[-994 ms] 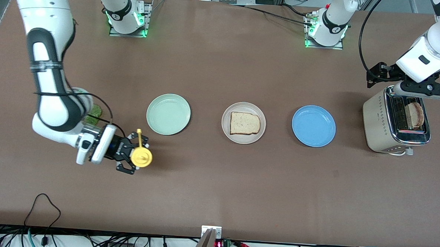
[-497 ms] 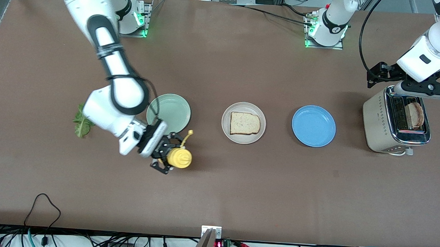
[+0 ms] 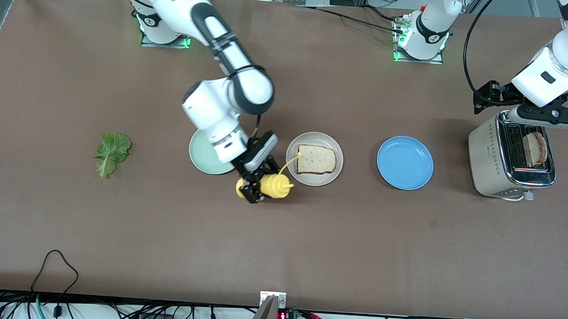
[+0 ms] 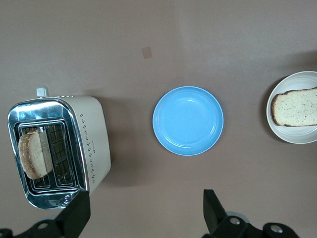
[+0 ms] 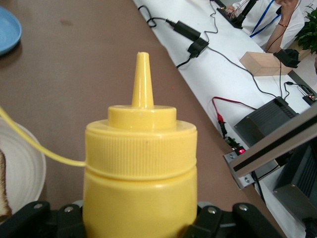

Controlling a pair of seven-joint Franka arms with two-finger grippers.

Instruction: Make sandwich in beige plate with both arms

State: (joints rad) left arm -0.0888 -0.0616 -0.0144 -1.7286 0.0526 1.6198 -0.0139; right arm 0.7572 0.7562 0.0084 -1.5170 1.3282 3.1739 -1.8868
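One bread slice (image 3: 316,159) lies in the beige plate (image 3: 313,179). Beside the plate, our right gripper (image 3: 259,185) clamps a mustard bottle (image 3: 274,186), spout aimed plateward. Left gripper (image 3: 547,116), wide open, waits over the toaster (image 3: 485,158).

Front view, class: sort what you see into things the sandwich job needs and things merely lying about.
Needed: beige plate, bread slice on it, toasted slice in toaster, lettuce leaf, mustard bottle in right gripper, left gripper.
Lying about: green plate, blue plate.
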